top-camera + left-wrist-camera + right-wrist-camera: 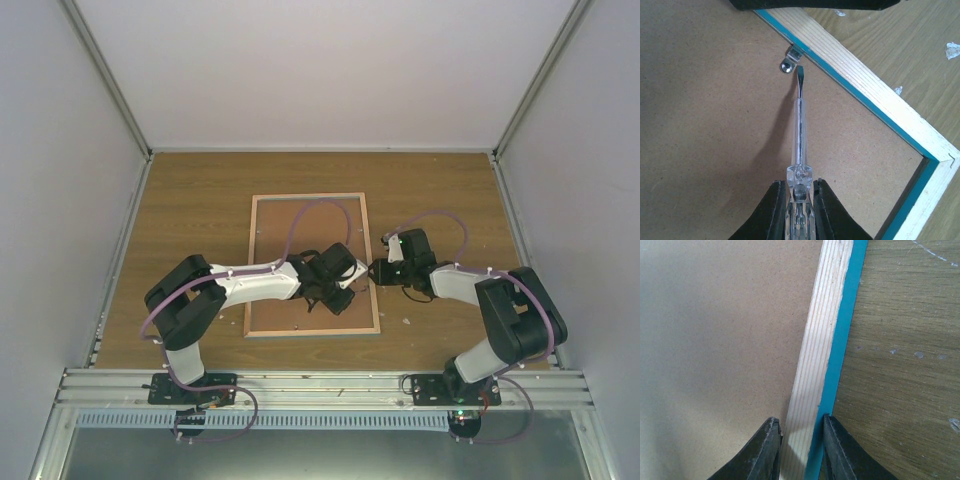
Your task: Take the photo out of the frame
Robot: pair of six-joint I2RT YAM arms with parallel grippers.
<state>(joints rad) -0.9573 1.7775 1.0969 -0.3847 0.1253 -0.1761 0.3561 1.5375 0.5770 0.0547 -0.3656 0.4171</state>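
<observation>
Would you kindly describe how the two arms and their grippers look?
Both the left arm and right arm have white links between bulky black joints, each trailed by a looping purple cable. The left gripper and right gripper have black, tapering fingers.

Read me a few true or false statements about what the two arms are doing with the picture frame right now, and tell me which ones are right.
1. The thin rectangular turquoise-and-wood picture frame lies back up on the wooden table. True.
2. The left pincer is empty. False: it is shut on a clear-handled flat-blade screwdriver.
3. The screwdriver's tip points at a small metal tab at the edge of the brown fibreboard back panel. True.
4. The right pincer hovers over bare table. False: it is partly open around the frame's pale wood rail, one finger on each side.
</observation>
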